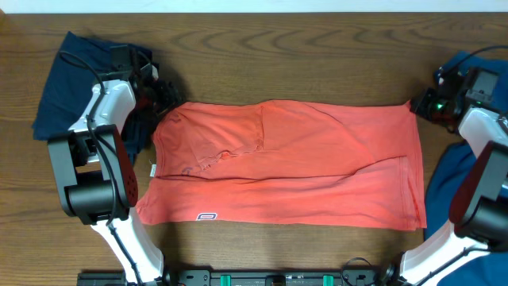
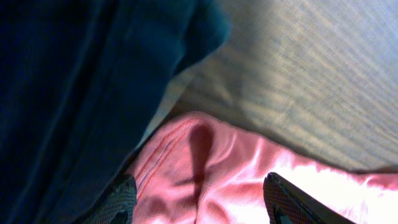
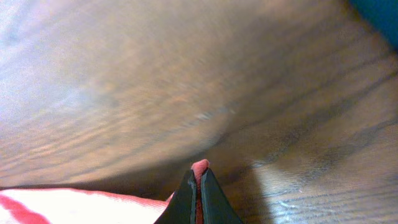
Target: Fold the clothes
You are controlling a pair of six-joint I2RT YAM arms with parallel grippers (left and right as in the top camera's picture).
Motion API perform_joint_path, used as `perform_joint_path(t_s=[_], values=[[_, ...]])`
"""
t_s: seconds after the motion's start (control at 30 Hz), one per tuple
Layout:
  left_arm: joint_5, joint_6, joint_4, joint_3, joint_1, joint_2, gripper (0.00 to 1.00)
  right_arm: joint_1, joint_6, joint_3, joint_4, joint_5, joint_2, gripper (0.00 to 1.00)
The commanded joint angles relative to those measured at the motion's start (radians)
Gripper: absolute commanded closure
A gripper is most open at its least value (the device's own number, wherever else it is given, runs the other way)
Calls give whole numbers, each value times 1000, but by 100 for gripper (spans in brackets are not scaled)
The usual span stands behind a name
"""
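Spread flat across the middle of the brown wooden table: a coral-red cloth garment, long side left to right, with a small white label close to the near-left hem. Lightly creased toward the far left, otherwise smooth.

At the far-right corner, the right gripper, pinched tight on a small nub of the red edge, with a sliver of cloth showing between the pressed tips and bare wood just beyond. At the far-left corner, the left gripper, spread wide, one finger on either side of the rounded red corner and not closed on anything. Impossible to tell whether touching the cloth or just above it.

Just left of that corner, a heap of dark navy cloth, very close to the red edge. At the right side of the table, partly under the right arm, a blue cloth.

Judged as the grasping step ahead of the first fold: one far corner secured, the other only straddled.

Next, probably: closing the left fingers on the red corner alone, clear of the navy heap. Then lifting both far corners together and carrying them toward the near hem, level and evenly paced, for a straight fold line. Risks: catching navy fabric in the pinch, or a skewed fold from uneven lifting.
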Motion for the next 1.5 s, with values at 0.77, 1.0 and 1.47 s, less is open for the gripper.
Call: perform_joint_path(t_s=[0.77, 1.0, 1.47], values=[[-87, 333, 116, -2, -47, 46, 47, -5, -2, 0, -57, -10, -54, 99], [-87, 354, 122, -6, -49, 76, 52, -5, -2, 0, -66, 0, -54, 99], [-76, 317, 130, 2, -48, 102, 94, -6, 2, 0, -64, 0, -56, 99]])
